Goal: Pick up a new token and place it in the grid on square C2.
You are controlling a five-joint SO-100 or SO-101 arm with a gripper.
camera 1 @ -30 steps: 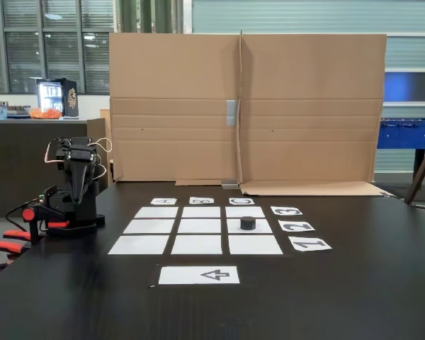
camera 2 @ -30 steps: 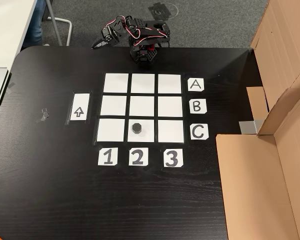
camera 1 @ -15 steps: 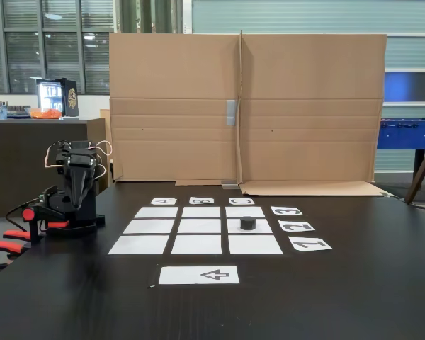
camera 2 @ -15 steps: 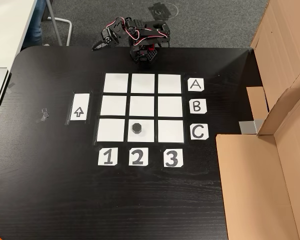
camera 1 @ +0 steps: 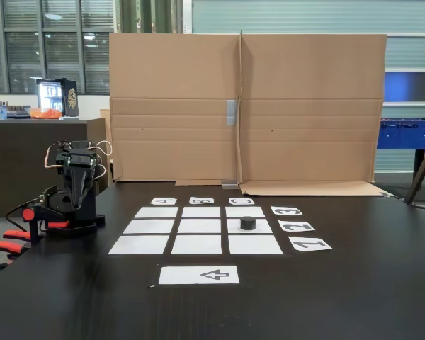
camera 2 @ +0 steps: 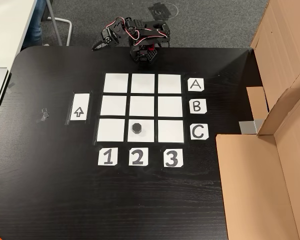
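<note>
Token [camera 2: 136,128] sits flat on square C2 [camera 2: 141,136], roughly centred, in the row beside label C [camera 2: 199,132] and the column above label 2 [camera 2: 137,157]; same placement reads in the side-on fixed view, token [camera 1: 248,223] on the middle sheet of the right-hand column; a short round puck, so no long axis to align to; gripper [camera 2: 97,46] is folded back by the arm's base [camera 2: 142,54] at the far table edge, well apart from the token, with the whole grid [camera 2: 116,82] between them; from the gripper the token lies across the grid toward the number labels, slightly right in the top-down view; fingers [camera 2: 101,43] appear close together with nothing between them, though at this size I cannot tell for certain how far apart they are; judged from the layout, the placement is already done and the arm is parked; against the frames half a second and one second back, token and sheets unchanged; the folded arm's upper part has shifted only slightly near its rest pose
</note>
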